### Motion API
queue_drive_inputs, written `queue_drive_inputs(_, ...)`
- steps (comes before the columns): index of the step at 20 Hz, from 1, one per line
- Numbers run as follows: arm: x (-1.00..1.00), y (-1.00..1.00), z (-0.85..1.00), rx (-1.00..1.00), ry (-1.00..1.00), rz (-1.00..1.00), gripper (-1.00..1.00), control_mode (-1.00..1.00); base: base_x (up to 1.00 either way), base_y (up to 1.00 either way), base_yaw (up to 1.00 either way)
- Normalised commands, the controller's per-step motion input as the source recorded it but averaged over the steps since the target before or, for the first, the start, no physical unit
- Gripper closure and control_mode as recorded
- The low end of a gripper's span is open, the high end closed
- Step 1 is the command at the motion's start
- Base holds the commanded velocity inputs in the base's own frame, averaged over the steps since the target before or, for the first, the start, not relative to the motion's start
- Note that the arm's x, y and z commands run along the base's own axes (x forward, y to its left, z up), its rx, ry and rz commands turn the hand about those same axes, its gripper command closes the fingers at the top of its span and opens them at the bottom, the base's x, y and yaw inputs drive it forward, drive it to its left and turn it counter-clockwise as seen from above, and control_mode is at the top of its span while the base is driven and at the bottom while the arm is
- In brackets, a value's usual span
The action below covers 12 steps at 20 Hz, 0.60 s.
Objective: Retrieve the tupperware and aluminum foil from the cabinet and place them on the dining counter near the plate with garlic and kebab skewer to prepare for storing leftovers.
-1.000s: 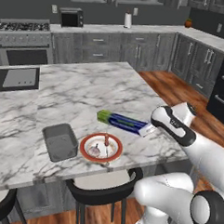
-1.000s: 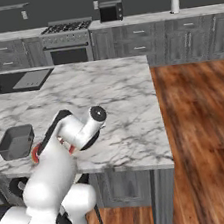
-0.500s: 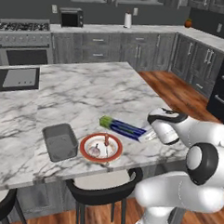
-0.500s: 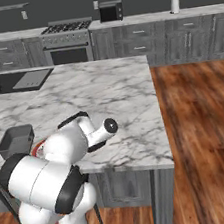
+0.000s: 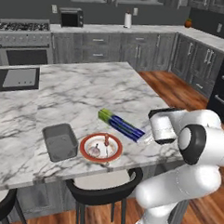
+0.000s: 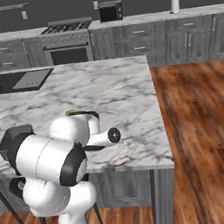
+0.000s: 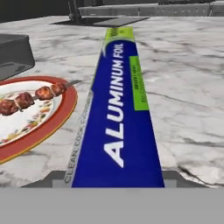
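The aluminum foil (image 5: 121,125) is a long dark-blue box with a green-yellow far end, lying low on the dining counter (image 5: 77,93) just right of the plate (image 5: 85,149). My gripper (image 5: 147,135) is shut on its near end. In the hand view the aluminum foil (image 7: 118,109) runs away from the gripper (image 7: 113,177), with a fingertip on each side. I cannot tell if the box rests on the marble. The red-rimmed plate (image 7: 52,118) carries the kebab skewer (image 7: 30,98) and the garlic (image 5: 95,151). The grey tupperware (image 5: 60,141) stands left of the plate.
Dark bar stools (image 5: 103,185) tuck under the counter's near edge. A sink (image 5: 18,78) is set in the far left of the slab. Wood floor (image 6: 201,121) lies to the right. A paper-towel roll (image 5: 128,19) stands on the back worktop.
The arm has folded in closer to the base and the hand has dropped to counter height. The foil box has stayed beside the plate, still in the grip.
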Motion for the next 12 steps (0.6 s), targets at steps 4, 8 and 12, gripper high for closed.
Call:
queue_drive_inputs(4,-0.38,-0.06,1.00,0.00,-0.23,-0.07,-1.00,-1.00,0.00,0.00,0.00)
queue_drive_inputs(8,-0.13,0.00,1.00,0.00,-0.13,-0.13,-1.00,-1.00,0.00,0.00,0.00)
queue_drive_inputs(12,-0.09,-0.10,1.00,0.00,-0.01,-0.15,-1.00,-1.00,0.00,0.00,0.00)
